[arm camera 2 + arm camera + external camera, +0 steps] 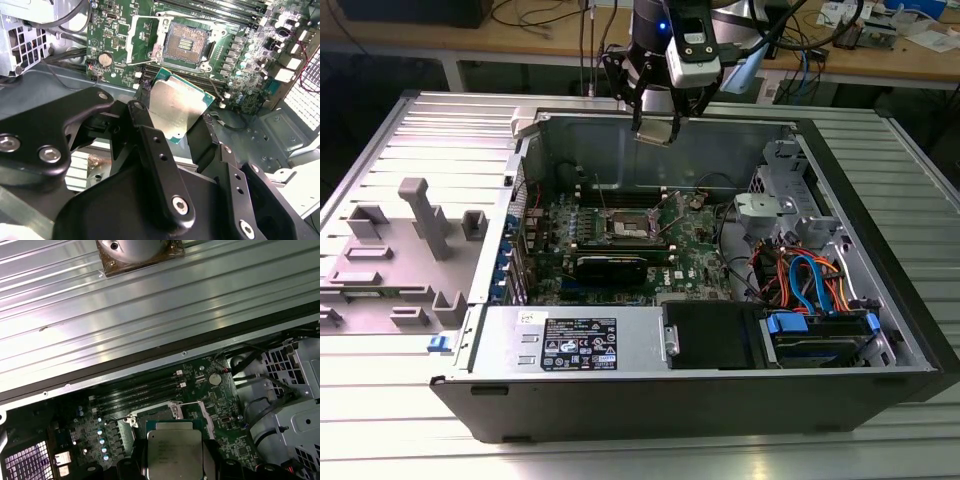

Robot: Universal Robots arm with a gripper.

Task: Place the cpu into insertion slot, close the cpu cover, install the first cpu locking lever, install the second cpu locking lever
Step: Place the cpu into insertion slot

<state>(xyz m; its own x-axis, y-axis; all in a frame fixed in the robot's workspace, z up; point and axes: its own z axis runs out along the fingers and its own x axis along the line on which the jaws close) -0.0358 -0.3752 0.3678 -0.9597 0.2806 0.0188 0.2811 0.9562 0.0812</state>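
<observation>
- The claw (pixel 658 122) hangs above the open computer case (pixel 720 400), which lies on the ribbed metal worktop (pixel 420 130).
- In the second wrist view, its black fingers (pixel 150 137) are closed on two opposite edges of the cpu (pixel 177 107), gripping the chip with its dull silver top showing and tilted.
- The cpu is in the air, well apart from the green board (pixel 112 30) below.
- The insertion slot (pixel 187 42) sits bare on the board, its dark contact field exposed.
- The cpu cover (pixel 132 42) is swung open, lying just beside the slot.
- In the first wrist view, the cpu (pixel 173 450) shows in front of the slot's silver rim (pixel 131 418).
</observation>
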